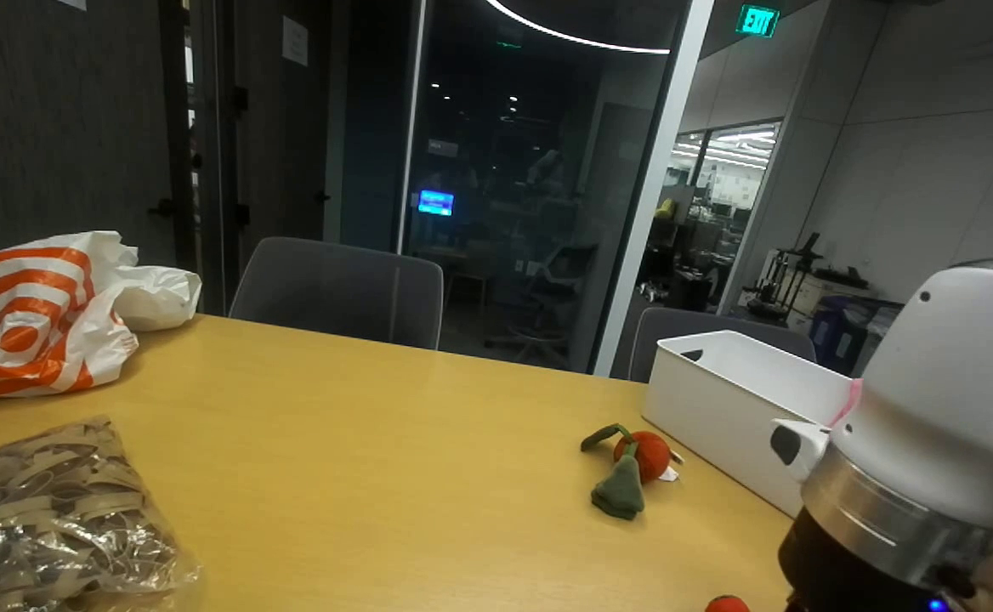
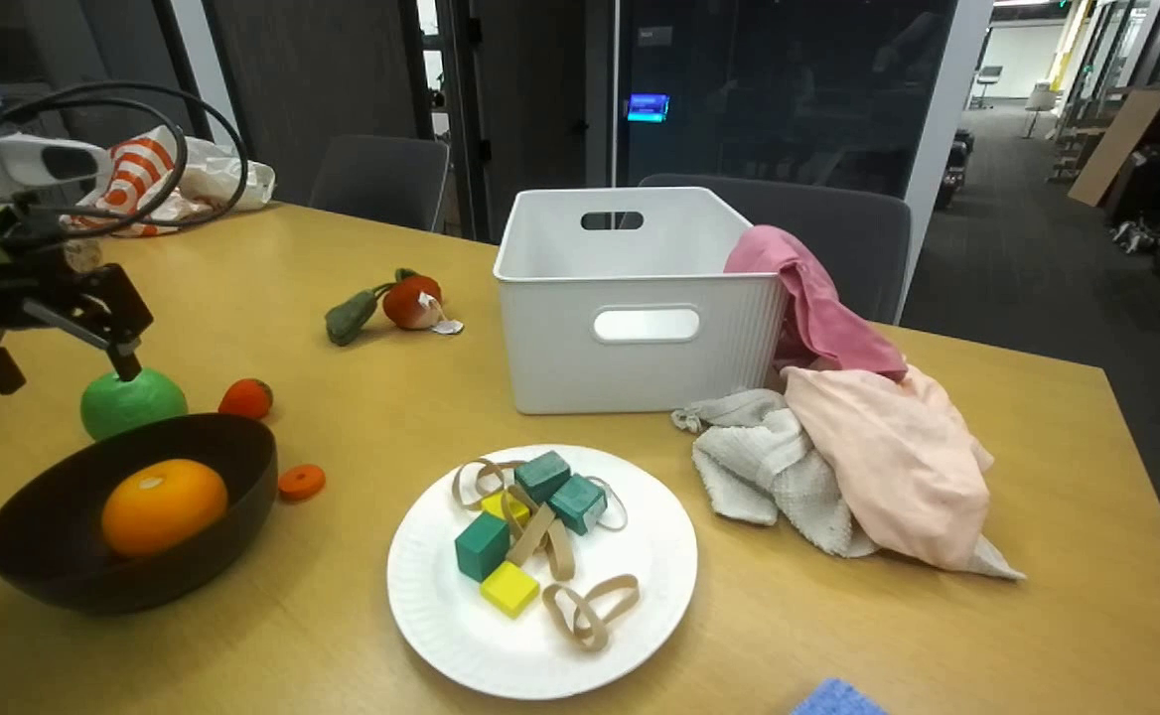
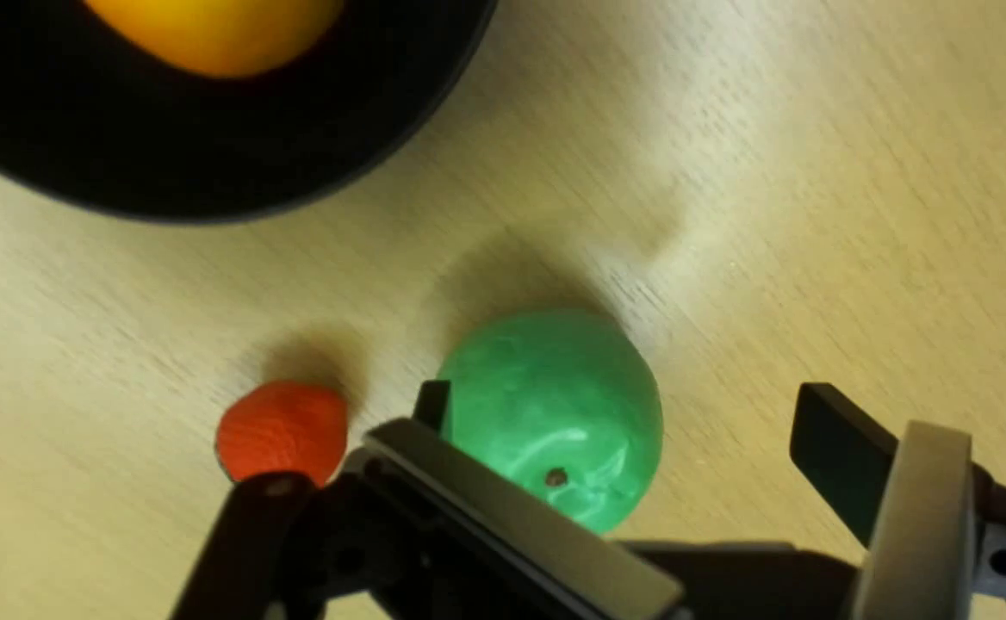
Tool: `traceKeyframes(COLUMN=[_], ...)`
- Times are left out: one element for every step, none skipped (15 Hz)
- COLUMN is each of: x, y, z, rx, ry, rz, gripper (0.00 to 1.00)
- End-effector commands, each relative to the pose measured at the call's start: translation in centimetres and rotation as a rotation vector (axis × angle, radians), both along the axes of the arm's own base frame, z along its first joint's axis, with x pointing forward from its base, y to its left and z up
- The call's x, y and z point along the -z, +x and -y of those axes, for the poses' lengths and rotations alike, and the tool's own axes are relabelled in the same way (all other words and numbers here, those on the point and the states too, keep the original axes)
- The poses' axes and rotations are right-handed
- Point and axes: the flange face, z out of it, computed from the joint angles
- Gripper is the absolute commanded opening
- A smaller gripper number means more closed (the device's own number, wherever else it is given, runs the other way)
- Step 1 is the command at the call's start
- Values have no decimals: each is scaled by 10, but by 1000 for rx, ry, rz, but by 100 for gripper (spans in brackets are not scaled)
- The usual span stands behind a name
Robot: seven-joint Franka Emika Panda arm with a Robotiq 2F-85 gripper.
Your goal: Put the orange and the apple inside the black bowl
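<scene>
The orange (image 2: 163,506) lies inside the black bowl (image 2: 59,588). In the wrist view, the lower part of the orange (image 3: 227,39) and of the bowl (image 3: 210,164) show at the top left. The apple, green with a small brown stem spot (image 3: 555,413), sits on the table just beyond the bowl; it also shows in an exterior view (image 2: 133,405). My gripper (image 3: 628,412) is open and empty above the apple. One finger overlaps the apple's left edge; the other is well to its right. The open fingers (image 2: 69,372) also show in an exterior view, above and near the apple.
A small red fruit (image 3: 283,430) lies beside the apple. A flat orange piece (image 2: 302,483) lies by the bowl. A white plate (image 2: 640,606) with blocks and bands, a white bin (image 2: 550,348), cloths (image 2: 878,467) and a red-and-green plush vegetable pair (image 2: 411,301) stand around.
</scene>
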Motion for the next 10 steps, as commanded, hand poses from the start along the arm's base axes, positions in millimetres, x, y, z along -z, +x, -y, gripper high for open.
traceKeyframes(x=[12,14,19,23,29,35,38,40,42,43], y=[-4,-5,-4,-4,-2,0,4,8,13,16], z=[-27,-33,-37,-40,-37,-34,-30,-27,-21,-17], rx=[-134,-164,-203,-236,-257,-264,-283,-298,-319,-333], ry=[2,6,-2,-12,-32,-47,-63,-79,-98,-115], rz=[102,127,155,174,172,168,175,190,207,221], gripper=[100,100,100,100,100,100,100,100,100,100])
